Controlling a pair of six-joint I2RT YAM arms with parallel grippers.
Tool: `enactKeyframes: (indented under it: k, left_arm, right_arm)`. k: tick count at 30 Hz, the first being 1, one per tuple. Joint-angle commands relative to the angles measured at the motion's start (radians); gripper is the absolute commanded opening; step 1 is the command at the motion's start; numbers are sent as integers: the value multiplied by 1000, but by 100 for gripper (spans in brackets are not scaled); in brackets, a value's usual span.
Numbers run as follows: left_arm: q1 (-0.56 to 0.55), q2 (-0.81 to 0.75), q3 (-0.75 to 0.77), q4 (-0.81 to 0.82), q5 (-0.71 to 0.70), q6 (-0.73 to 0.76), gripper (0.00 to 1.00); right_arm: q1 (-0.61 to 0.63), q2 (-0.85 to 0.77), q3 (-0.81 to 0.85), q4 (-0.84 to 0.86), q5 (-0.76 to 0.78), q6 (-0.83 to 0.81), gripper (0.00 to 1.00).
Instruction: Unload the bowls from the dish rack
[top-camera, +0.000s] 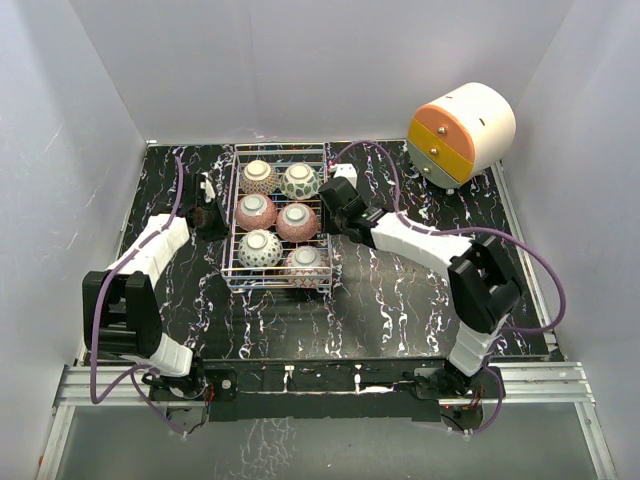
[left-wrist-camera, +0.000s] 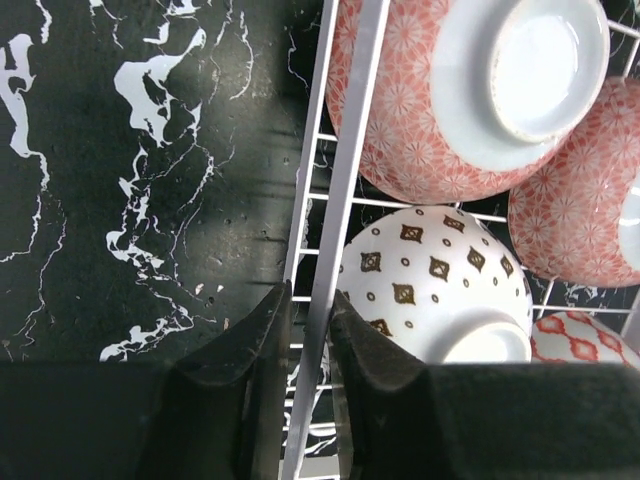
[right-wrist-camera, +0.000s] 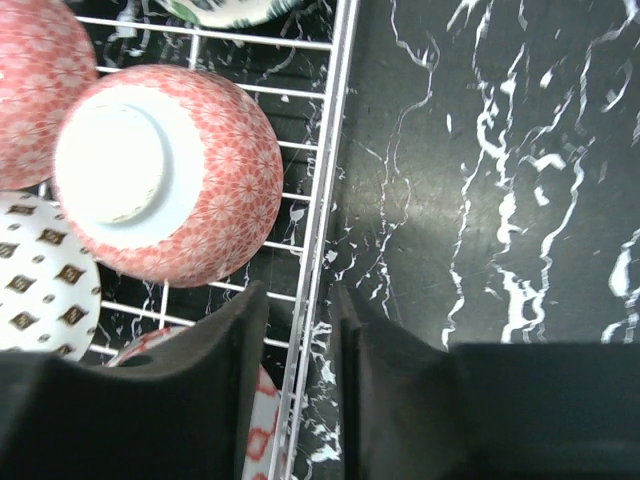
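Top view, rack: the dish rack sits mid-table with all six bowls upside down inside it in two columns, none unloaded yet
Top view, arms: your left gripper meets the rack's left side and your right gripper its right side, probably to steady or shift it before bowls come out
Top view, room: black white-veined tabletop, plain white walls, a white-and-orange drawer unit far right
Left wrist, fingers: pressed onto the rim wire, pinching it; a pink bowl and a beige bowl lie just inside
Right wrist, fingers: astride the rim wire with slivers of gap, so you cannot tell whether they bite
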Motion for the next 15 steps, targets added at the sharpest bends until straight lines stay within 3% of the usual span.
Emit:
enactKeyframes:
  k: [1, 6, 10, 15]
  left_arm:
    - [23, -52, -24, 70, -82, -17, 22]
    - [23, -59, -27, 72, -78, -11, 29]
    - [23, -80, -34, 81, -76, -9, 41]
    - [23, -95, -37, 84, -82, -6, 47]
  right_arm:
    - [9, -129, 85, 41, 32, -78, 43]
    - [13, -156, 87, 76, 69, -120, 68]
    - [42, -150, 112, 124, 77, -201, 78]
    - [167, -153, 104, 291, 389, -370, 82]
